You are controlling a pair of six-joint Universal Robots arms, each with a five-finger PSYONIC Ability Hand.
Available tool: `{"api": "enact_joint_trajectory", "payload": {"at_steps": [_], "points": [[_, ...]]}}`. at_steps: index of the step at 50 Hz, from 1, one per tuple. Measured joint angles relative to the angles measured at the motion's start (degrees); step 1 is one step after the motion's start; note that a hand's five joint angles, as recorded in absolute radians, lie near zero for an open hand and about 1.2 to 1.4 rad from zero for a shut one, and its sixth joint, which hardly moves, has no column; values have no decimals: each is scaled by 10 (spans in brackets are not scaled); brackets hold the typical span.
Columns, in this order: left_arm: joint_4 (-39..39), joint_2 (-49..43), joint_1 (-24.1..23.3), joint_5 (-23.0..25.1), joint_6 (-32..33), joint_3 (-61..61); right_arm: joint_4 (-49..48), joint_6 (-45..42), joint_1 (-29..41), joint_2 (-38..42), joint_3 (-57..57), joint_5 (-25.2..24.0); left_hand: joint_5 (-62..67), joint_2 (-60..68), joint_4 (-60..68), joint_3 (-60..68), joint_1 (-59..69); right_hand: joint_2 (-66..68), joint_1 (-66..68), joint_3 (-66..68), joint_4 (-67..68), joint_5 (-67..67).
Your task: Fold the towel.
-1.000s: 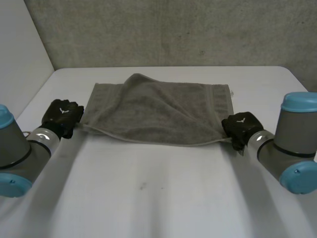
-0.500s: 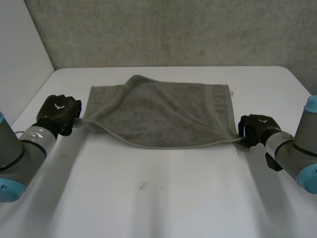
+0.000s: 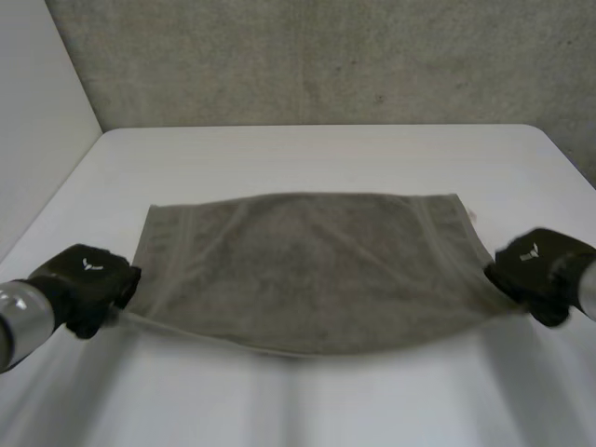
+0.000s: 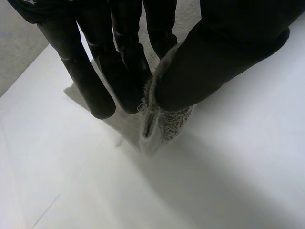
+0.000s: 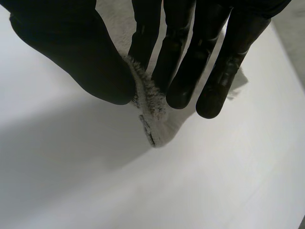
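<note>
Grey towel (image 3: 307, 270) spread wide across the middle of the white table (image 3: 307, 154), long side running left to right. Its near edge sags in a shallow curve between the two hands, shadow on the table beneath it.

Left hand (image 3: 86, 284) at the near left corner. Left wrist view: that corner of the towel (image 4: 164, 125) is pinched between the thumb and straight fingers (image 4: 97, 76), a short tuft poking out below the pinch.

Right hand (image 3: 540, 268) at the near right corner. Right wrist view: same hold (thumb against fingers (image 5: 178, 71)), towel corner (image 5: 150, 114) nipped between them, its tip hanging free.

Far edge lies flatter, corners squared. Whether it touches the table: cannot tell.
</note>
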Motion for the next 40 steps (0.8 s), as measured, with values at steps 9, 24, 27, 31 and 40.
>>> {"api": "enact_joint_trajectory", "payload": {"at_steps": [9,24,27,31,40], "points": [[-82,85,3,8,70,-2,89,-85,-37,-84,16,-21,0,0,0,0,0,0,0,0,0,1],[93,-148,-39,8,30,149,-92,76,40,144,-175,11,0,0,0,0,1,0,0,0,0,1],[117,-212,-51,-16,18,198,-128,93,70,206,-219,47,0,0,0,0,1,0,0,0,0,1],[147,-282,-66,-52,9,257,-187,106,105,290,-279,96,0,0,0,0,1,0,0,0,0,1],[263,-397,-88,-100,12,347,-354,124,127,404,-352,163,0,0,0,0,1,0,0,0,0,1]]}}
